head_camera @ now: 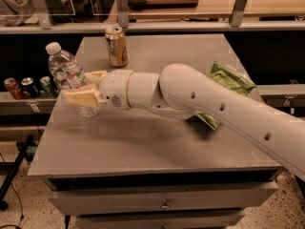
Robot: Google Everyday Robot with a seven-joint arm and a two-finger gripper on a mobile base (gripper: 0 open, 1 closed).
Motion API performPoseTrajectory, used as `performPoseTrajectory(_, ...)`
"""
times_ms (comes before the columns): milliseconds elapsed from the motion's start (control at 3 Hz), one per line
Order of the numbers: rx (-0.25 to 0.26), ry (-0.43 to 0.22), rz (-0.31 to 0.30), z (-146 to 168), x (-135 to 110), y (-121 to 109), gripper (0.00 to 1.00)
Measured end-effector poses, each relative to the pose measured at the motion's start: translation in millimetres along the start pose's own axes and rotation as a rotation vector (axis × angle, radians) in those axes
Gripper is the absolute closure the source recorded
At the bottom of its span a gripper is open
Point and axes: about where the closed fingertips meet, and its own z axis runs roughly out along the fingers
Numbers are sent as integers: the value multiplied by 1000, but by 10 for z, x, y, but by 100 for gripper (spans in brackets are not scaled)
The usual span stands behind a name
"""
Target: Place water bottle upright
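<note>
The water bottle (66,73) is clear ribbed plastic with a white cap and a label band. It stands nearly upright, leaning slightly left, at the left edge of the grey table (143,142). My gripper (86,87) reaches in from the right on a white arm. Its cream fingers (81,98) sit on both sides of the bottle's lower body and are opening. The bottle's base is at or just above the table top; I cannot tell which.
A gold soda can (116,46) stands at the table's back, behind my arm. A green chip bag (228,82) lies at the right, partly hidden by the arm. Several cans (28,87) sit on a low shelf to the left. Drawers are below the table front.
</note>
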Motion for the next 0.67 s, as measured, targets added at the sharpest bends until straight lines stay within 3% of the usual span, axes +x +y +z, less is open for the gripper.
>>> performPoseTrajectory(333,6,1,-1,-14,9,0,13)
performPoseTrajectory(667,4,-2,-7,-28,8,0,0)
